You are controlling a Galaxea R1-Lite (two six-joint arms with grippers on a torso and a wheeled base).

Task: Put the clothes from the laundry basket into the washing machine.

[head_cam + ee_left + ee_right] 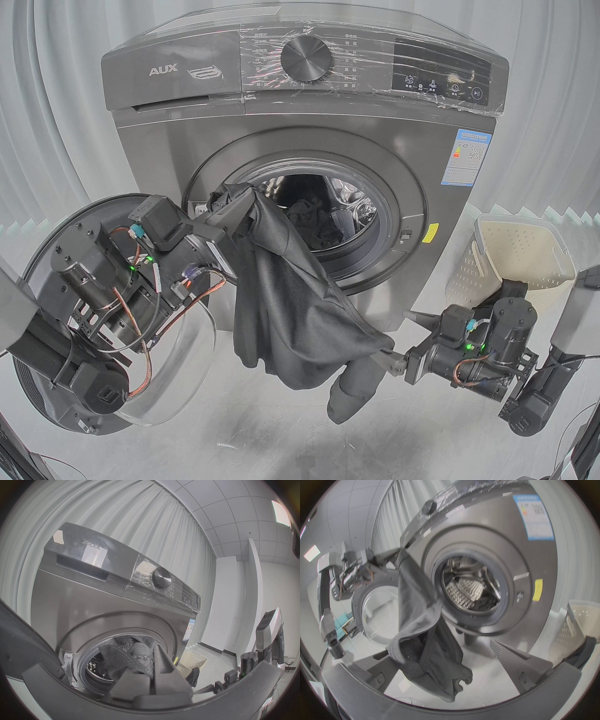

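Obs: left fingers (134, 683) clamp black cloth garment (287, 300) at mouth of grey steel washing machine (187, 150); right fingers (518, 659) spread wide, hem seemingly caught on one. Risk: snag drags garment out.

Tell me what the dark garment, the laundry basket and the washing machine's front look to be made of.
Dark garment: thin woven fabric, matte, likely synthetic; it drapes in soft folds.
Laundry basket: cream moulded plastic, judging by its rigid perforated walls.
Washing machine front: grey painted or brushed sheet metal, with a soft satin sheen; which, I cannot tell.
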